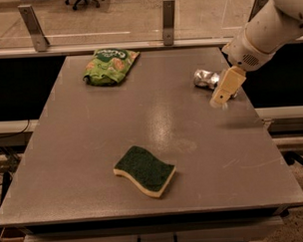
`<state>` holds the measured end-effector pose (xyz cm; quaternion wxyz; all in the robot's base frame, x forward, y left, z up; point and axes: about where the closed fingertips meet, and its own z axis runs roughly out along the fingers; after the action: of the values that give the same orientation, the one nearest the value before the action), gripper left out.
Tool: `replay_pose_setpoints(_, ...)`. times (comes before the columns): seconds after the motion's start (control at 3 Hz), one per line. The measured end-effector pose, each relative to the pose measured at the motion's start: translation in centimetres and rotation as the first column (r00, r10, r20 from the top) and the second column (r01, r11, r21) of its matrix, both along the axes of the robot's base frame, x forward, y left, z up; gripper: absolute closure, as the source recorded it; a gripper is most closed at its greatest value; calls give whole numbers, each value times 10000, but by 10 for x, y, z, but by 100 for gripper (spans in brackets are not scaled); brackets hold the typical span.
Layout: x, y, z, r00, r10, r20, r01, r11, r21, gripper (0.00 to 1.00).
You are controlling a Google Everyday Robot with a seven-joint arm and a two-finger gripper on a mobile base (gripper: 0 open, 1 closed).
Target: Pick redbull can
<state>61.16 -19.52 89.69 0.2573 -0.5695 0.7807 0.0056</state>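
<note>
A: What reaches over the grey rectangular table [93,160]?

B: The robot's white arm [268,34], coming in across the right edge, with its tan gripper [219,101] hanging near that edge. Spread or closed, I cannot tell.

A: And the small dented silver-and-blue redbull can [205,79]?

B: On its side near the far right corner, long axis roughly along the far edge. It lies just left of and beyond the gripper's tip, which hides its right end.

- The gripper [220,99] hangs over the table's [83,160] far right, right in front of the redbull can [205,79], and the can's right end is hidden behind it.
- The arm [268,29] runs out past the top right corner.
- Print on the green snack bag [109,65], far left, is too small to read.
- The office chair [82,0] is clipped by the top edge.
</note>
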Motion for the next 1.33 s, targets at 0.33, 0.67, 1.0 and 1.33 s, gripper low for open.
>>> replay_pose_setpoints(0.33, 31, -3, -20, 9994, -338, -47, 340, 9988, 350, 0)
replay_pose_setpoints(0.67, 51, -7, -40, 9964, -734, -422, 764, 9941, 767, 0)
replay_pose_setpoints(1.0, 60, -12, -56, 9904, -1004, -949, 1103, 9883, 1051, 16)
replay_pose_setpoints(1.33, 63, -12, -62, 9855, -1069, -1316, 1237, 9841, 1275, 40)
